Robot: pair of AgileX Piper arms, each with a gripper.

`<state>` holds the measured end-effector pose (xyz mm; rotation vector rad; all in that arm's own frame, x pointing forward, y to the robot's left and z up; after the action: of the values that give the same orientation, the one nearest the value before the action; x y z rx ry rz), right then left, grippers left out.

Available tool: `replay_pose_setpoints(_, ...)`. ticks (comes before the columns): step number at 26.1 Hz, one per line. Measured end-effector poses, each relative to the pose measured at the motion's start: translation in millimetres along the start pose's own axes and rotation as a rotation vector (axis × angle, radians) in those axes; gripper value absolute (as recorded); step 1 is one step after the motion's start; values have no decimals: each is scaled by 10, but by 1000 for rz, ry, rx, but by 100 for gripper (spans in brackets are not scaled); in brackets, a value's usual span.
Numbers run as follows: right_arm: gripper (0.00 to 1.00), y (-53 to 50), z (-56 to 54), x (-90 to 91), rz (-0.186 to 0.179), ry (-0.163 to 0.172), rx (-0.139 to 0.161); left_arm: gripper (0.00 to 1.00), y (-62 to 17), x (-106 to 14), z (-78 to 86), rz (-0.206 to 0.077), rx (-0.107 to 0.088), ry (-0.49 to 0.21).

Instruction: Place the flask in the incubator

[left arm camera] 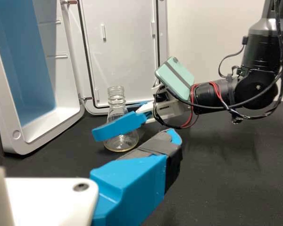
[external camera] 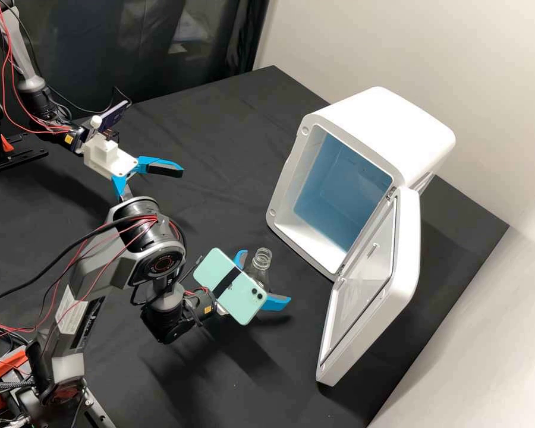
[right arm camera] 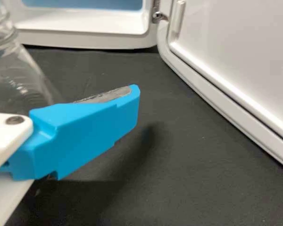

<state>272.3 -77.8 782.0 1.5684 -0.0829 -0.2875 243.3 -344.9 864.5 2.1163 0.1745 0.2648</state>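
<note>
A small clear glass flask point(external camera: 260, 266) stands upright on the black bench in front of the open white incubator point(external camera: 386, 125), which has a blue interior. My right gripper point(external camera: 261, 279) is open, with one blue finger on each side of the flask. The left wrist view shows the flask point(left arm camera: 118, 127) with one of those fingers point(left arm camera: 120, 128) crossing in front of it. In the right wrist view the flask point(right arm camera: 12, 70) sits just beside my own finger point(right arm camera: 85, 122). My left gripper point(external camera: 145, 177) hangs open and empty over the bench, well back to the left.
The incubator door point(external camera: 368, 285) is swung wide open to the right of the opening and reaches down to the bench. A mint-green phone point(external camera: 229, 286) is strapped to the right wrist. Red and black cables trail along both arms at the left.
</note>
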Motion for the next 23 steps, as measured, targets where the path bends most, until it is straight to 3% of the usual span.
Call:
replay_pose_setpoints(9,100,49,-25,56,23,13,-2,100,0,0,0,0,0,0)
replay_pose_setpoints(10,0,49,-25,56,23,13,-2,100,0,0,0,0,0,0)
replay_pose_setpoints(23,0,58,-34,53,26,16,-2,100,0,0,0,0,0,0)
